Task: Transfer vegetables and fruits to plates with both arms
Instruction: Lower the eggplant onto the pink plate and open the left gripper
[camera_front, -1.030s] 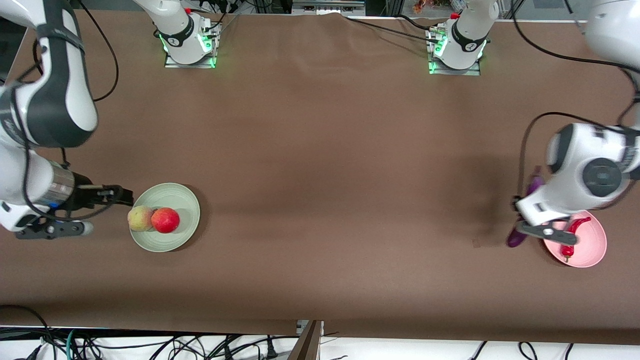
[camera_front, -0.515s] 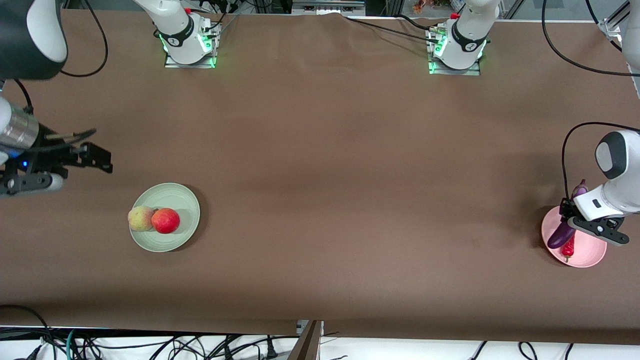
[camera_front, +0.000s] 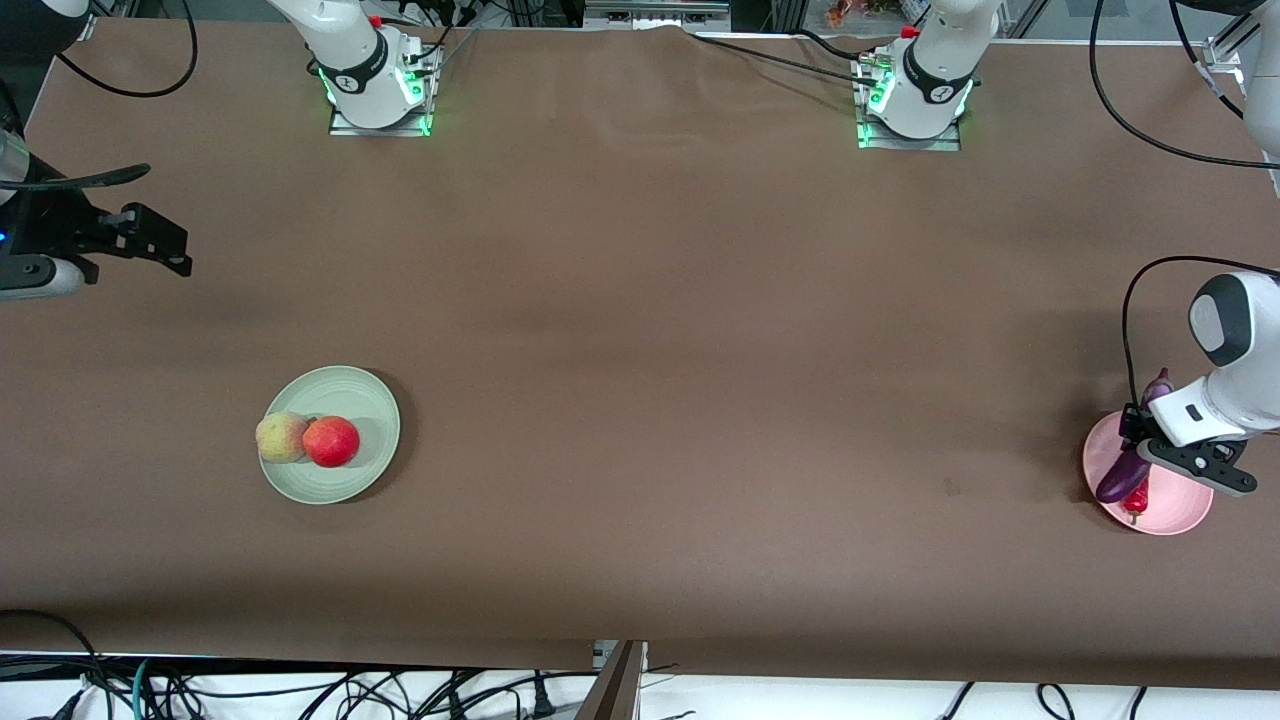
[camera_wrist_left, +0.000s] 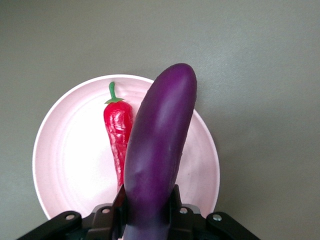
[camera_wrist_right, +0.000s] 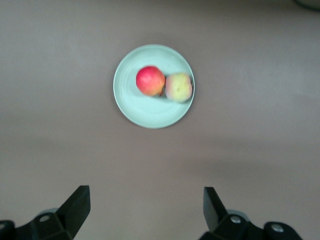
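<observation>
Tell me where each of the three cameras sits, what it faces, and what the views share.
Front view: high across the table, facing both arm bases; shows the right gripper and left gripper.
Left wrist view: looks down on the pink plate, chili and gripped eggplant.
Right wrist view: open fingers above the green plate with both fruits.
Each wrist view shares its plate with the front view.

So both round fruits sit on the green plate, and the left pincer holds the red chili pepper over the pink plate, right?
Not quite. The left pincer holds the purple eggplant, not the chili pepper, which already lies on the pink plate; the left wrist view shows this. The peach and pomegranate do sit on the green plate.
</observation>
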